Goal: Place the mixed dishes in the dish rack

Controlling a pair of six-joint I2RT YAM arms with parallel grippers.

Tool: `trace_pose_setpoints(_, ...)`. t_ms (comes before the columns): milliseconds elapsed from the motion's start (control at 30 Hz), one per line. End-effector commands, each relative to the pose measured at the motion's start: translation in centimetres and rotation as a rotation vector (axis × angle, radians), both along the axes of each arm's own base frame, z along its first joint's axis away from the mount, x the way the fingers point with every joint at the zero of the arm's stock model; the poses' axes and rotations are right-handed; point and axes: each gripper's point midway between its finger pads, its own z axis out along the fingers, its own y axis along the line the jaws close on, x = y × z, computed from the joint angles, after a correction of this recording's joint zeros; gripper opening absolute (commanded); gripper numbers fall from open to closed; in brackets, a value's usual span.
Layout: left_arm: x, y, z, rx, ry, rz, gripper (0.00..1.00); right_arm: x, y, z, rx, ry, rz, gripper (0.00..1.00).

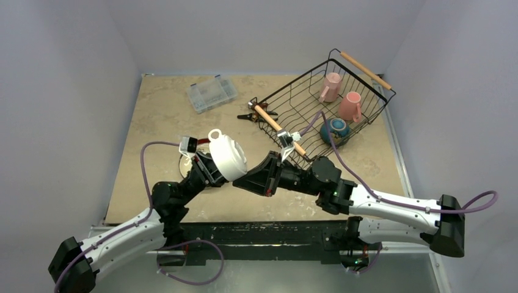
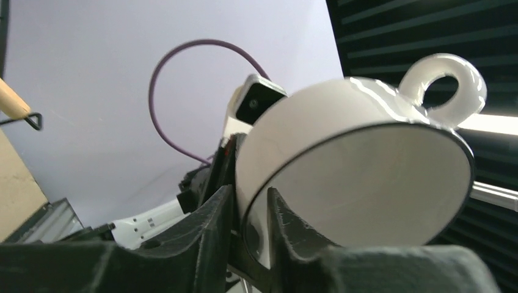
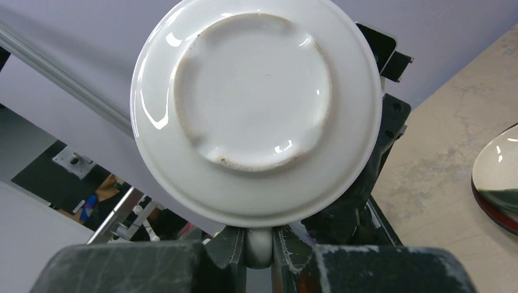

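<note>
Aloft over the table (image 1: 159,116), just short of the dish rack (image 1: 364,69), the white two-handled cup (image 1: 227,157) hangs between our arms: left jaws opening around its rim, right jaws pressed onto a loop handle. We judge it stiff, glazed, slippery and breakable; the handle looks like the surer hold.

Your left arm (image 1: 122,235) slants up from the lower left of the top view, and your right arm (image 1: 391,204) reaches in from the lower right. They meet mid-frame. Your left gripper (image 2: 249,201) is opening around the rim of the white cup (image 1: 229,155). Your right gripper (image 3: 259,241) has its fingers closed on the cup's lower handle.
</note>
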Motion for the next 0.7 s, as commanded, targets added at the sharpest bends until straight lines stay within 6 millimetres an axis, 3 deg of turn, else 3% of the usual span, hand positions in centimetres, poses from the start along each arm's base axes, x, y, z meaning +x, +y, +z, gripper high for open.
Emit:
trace_pose_setpoints(0, -2.3, 0.1, 1.0, -0.01, -0.116, -0.056, 0.37, 1.1, -2.2, 5.6, 0.187, 0.022, -0.102, 0.0)
trace_pose_setpoints(100, -2.2, 0.3, -0.6, 0.011, -0.083, -0.048, 0.55, 1.1, -2.7, 5.7, 0.196, 0.042, -0.105, 0.0)
trace_pose_setpoints(200, -2.1, 0.7, -2.3, 0.019, -0.047, -0.036, 0.65, 1.7, -3.0, 5.6, 0.168, 0.044, -0.145, 0.0)
trace_pose_setpoints(367, -2.4, 1.6, -3.9, 0.008, -0.016, -0.027, 0.7, 3.6, -4.2, 5.4, 0.062, 0.033, -0.276, 0.0)
trace_pose_setpoints(467, -2.6, 1.8, -4.3, 0.024, -0.005, -0.025, 0.72, 6.1, -5.7, 3.4, -0.084, 0.058, -0.421, 0.0)
trace_pose_setpoints(667, -3.0, 1.6, -4.6, 0.122, -0.005, -0.018, 0.76, 10.4, -11.2, 1.0, -0.303, 0.049, -0.703, 0.0)
